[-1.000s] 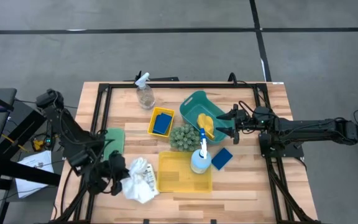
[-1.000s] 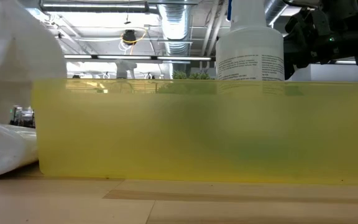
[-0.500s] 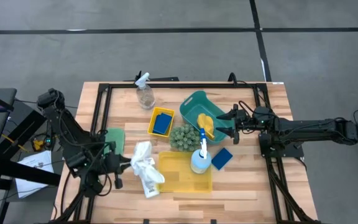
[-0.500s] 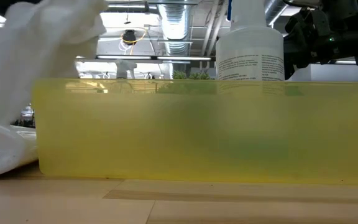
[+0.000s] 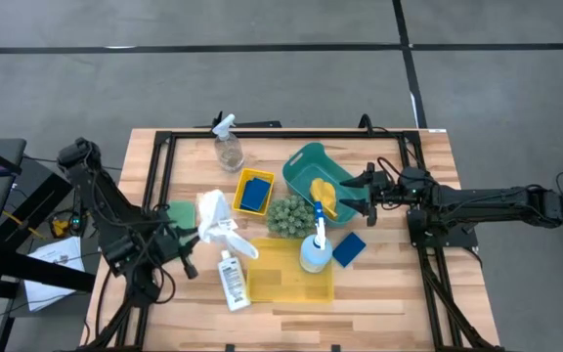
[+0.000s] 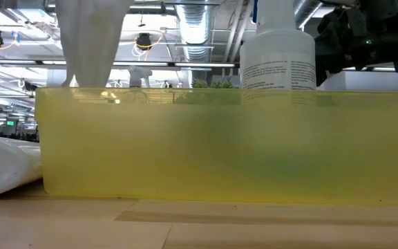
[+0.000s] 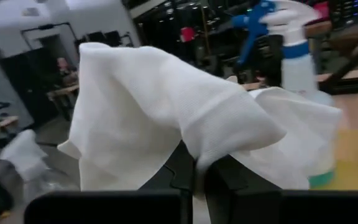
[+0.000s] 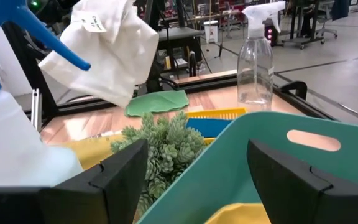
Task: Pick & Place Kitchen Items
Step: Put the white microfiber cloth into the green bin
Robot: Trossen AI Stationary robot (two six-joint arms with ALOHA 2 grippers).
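Observation:
My left gripper (image 5: 195, 238) is shut on a white cloth (image 5: 214, 217), held up over the table's left half; the cloth also shows in the low view (image 6: 92, 41). A small white bottle (image 5: 231, 282) lies on its side on the table, left of the large yellow bin (image 5: 289, 271). My right gripper (image 5: 364, 196) is open and empty at the right rim of the teal basket (image 5: 304, 163), its fingers apart over the rim (image 8: 197, 180). A blue-topped spray bottle (image 5: 315, 250) stands at the bin's right side. My left gripper pinches a bunched fold of the white cloth (image 7: 194, 155) between its two shut fingers. The cloth billows over and around the fingertips and hides the exact place. It is lifted clear of the table and hangs slack.
A clear spray bottle (image 5: 228, 149) stands at the far side. A small yellow bin (image 5: 240, 192) holds a blue sponge (image 5: 254, 194). A green succulent plant (image 5: 288, 215), a green cloth (image 5: 178, 214) and another blue sponge (image 5: 348, 248) lie on the table. A yellow piece (image 5: 325, 196) lies in the basket.
My left gripper has risen and gone toward the table's far edge with the white cloth. The cloth has been lifted off the table's near left part and now hangs clear. The small white bottle that it covered lies bare on the table.

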